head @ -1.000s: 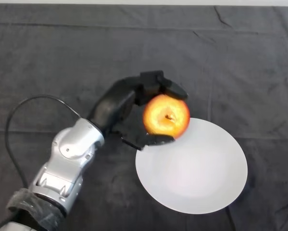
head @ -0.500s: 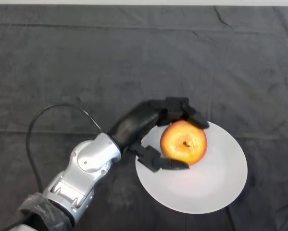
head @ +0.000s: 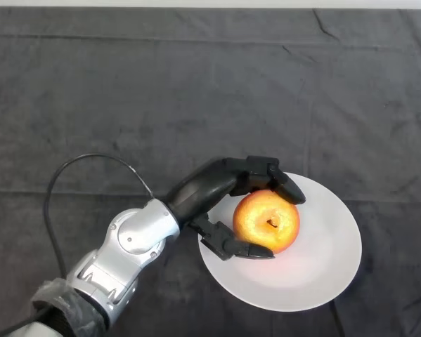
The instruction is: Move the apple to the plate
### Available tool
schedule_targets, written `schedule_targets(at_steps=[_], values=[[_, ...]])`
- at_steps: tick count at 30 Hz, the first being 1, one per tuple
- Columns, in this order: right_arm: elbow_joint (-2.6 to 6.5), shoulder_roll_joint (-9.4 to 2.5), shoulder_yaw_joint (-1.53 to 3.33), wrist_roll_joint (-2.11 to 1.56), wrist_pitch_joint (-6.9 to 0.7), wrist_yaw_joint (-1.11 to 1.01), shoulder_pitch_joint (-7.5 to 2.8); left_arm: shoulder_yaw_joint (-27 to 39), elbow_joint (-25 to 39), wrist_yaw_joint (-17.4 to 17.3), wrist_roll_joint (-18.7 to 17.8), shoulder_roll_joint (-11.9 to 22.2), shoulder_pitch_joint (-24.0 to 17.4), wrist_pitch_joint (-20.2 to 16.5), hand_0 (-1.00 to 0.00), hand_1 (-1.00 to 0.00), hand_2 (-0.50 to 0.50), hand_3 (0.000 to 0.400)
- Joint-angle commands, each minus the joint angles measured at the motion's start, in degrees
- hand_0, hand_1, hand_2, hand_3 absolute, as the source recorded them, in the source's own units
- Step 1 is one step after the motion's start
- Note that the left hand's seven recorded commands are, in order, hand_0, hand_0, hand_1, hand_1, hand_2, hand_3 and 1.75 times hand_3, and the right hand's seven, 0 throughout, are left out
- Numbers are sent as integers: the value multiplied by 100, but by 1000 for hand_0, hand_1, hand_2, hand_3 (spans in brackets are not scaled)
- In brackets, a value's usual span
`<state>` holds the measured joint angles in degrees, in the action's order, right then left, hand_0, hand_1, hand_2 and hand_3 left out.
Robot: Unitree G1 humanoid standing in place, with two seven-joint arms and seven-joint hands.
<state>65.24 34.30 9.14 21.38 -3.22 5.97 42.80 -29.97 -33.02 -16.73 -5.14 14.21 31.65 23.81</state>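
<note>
A tabletop (head: 126, 84) draped in a dark, creased cloth fills the scene from the near edge to the far one, with a thin pale strip showing along its far border. From the near left corner the robot's silver-grey left arm (head: 122, 246) reaches diagonally toward the middle, its near end wrapped in dark, shiny covering and its far end narrowing into a black wrist.

To the right of centre, on the near half of the cloth, lies a round, flat white plate (head: 322, 260). Its left portion is partly covered by the arm's end and what it holds; the right and near parts of the plate are bare.

The black left hand (head: 228, 184) is curled round a red-and-yellow apple (head: 266, 220): the fingers (head: 284, 186) arch over the fruit's far side, while the thumb (head: 238, 246) hooks in beneath its near left side, so the fruit is pinched between them. The apple sits over the left half of the plate, inside the rim, with its stem hollow turned upward and a short brown stem visible. Whether the fruit's underside already touches the plate's surface cannot be told from this angle.
</note>
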Motion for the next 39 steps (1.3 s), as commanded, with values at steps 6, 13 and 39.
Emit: schedule_targets(at_steps=[6,13,39], values=[[-71,51,-77,-55,-51,-48,-225,-229,-453,63,221,169,207,114,0,0,0,0],[-61,50,-77,-53,-47,-47,-219,-207,-575,51,237,193,289,131,0,0,0,0],[-49,49,-77,-49,-39,-44,-214,1637,-257,-6,-424,1120,210,931,0,0,0,0]])
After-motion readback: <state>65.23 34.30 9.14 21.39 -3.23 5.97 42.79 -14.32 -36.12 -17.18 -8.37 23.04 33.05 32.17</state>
